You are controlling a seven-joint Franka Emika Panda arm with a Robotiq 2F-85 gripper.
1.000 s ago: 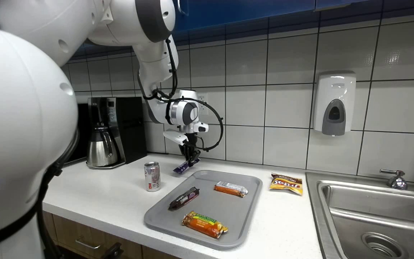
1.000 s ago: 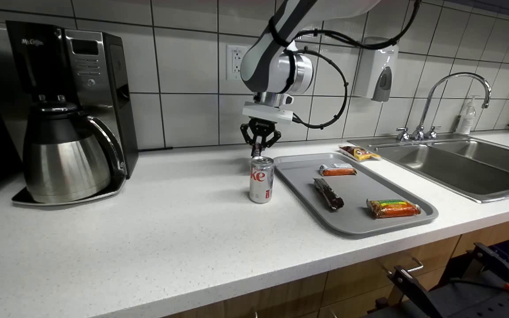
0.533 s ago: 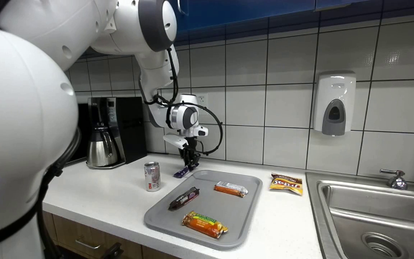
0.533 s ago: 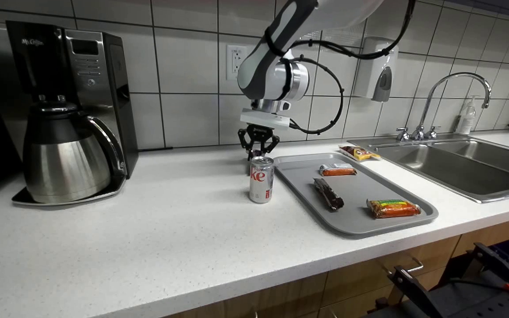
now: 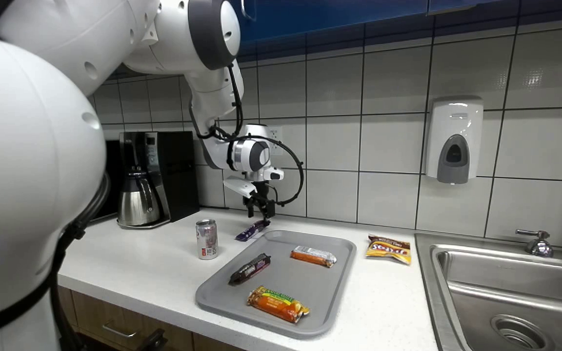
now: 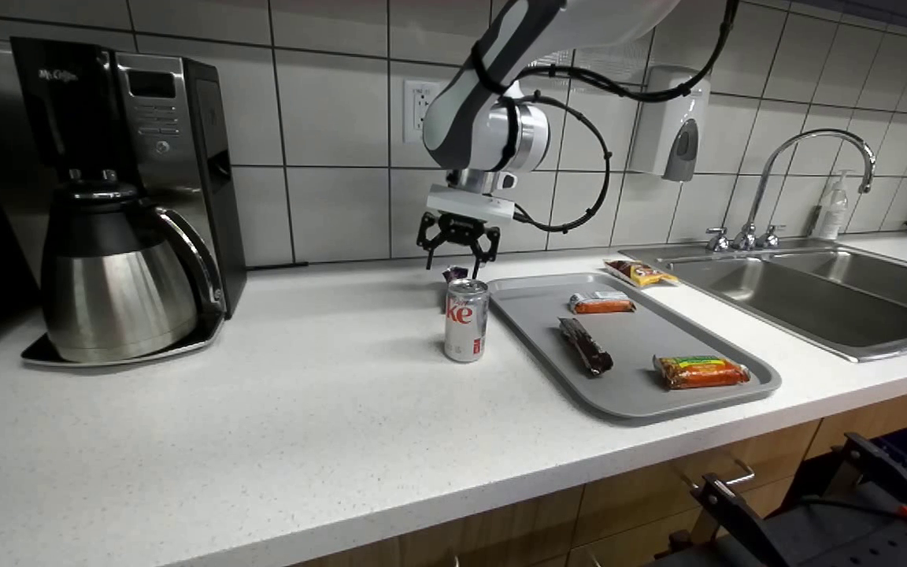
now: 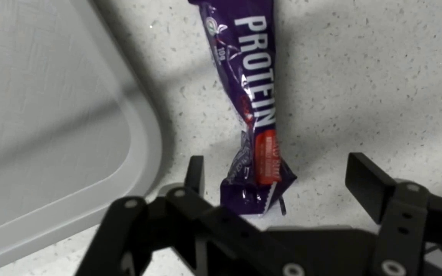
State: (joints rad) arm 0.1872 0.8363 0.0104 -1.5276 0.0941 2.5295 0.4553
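A purple protein bar wrapper (image 7: 257,76) lies on the white counter in the wrist view. Its crumpled end sits below and between the spread fingers of my gripper (image 7: 277,172), neither of which touches it. In an exterior view the open gripper (image 6: 453,266) hangs just above the bar (image 6: 455,273), which is mostly hidden behind a silver soda can (image 6: 467,319). From another angle the bar (image 5: 250,231) rests beside the far left corner of a grey tray (image 5: 305,287), under the gripper (image 5: 258,218).
On the tray are a dark-wrapped bar (image 5: 250,269), an orange-and-white bar (image 5: 313,256) and an orange-green one (image 5: 277,304). A yellow-brown snack bag (image 5: 389,249) lies between tray and sink (image 5: 427,273). A coffee maker (image 6: 131,205) stands left; the tiled wall (image 6: 335,213) is close behind.
One second ago the gripper was shut on the purple bar, holding it tilted. It came down, spread its fingers and rose slightly, leaving the bar on the counter. The other things stayed put.
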